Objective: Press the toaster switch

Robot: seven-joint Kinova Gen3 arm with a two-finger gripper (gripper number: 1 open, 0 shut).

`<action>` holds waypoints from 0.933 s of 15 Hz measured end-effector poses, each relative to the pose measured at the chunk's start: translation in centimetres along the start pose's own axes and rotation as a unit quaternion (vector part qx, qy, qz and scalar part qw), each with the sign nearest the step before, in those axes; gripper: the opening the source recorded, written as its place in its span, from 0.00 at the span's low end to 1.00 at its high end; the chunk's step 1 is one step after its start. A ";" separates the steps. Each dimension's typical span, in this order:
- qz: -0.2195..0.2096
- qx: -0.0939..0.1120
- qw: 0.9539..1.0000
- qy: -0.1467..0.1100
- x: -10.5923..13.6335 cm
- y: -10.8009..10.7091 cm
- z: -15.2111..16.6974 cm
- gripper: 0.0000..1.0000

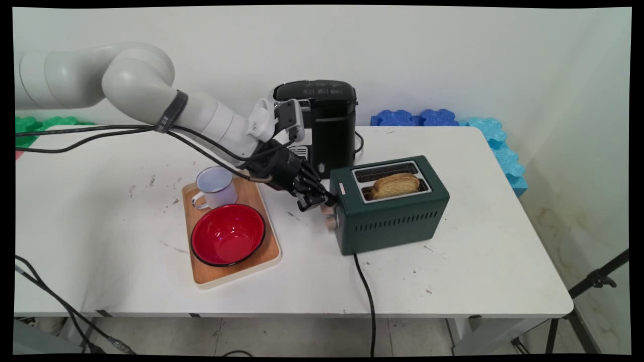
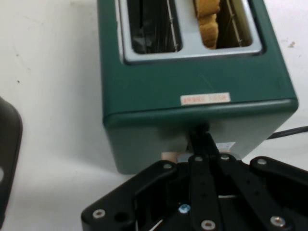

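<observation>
Gripper (image 1: pixel 322 200) fingers pinched together against the green toaster's (image 1: pixel 397 216) end face, at its lever. Bread slice (image 1: pixel 396 184) sits in the slot beyond; wooden tray (image 1: pixel 229 274) with red bowl (image 1: pixel 227 234) and mug (image 1: pixel 216 187) is behind the tool.

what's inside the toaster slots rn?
The green toaster has two slots. One holds a slice of toasted bread, sticking up above the rim. The other slot shows only wire guides; its bottom is too dark to see.

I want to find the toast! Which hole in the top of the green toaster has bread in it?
The slot nearer the table's front edge holds the bread slice. The other slot, toward the wall, is empty. The end effector sits at the toaster's left end.
</observation>
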 end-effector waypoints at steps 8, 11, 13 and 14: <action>-0.005 0.000 1.000 -0.008 -0.9 0.0 0.3 0.00; -0.007 0.001 1.000 -0.009 -1.2 0.0 0.5 0.00; -0.009 0.001 1.000 -0.008 -1.3 0.0 0.7 0.00; -0.010 0.002 1.000 -0.007 -1.3 0.0 0.8 0.00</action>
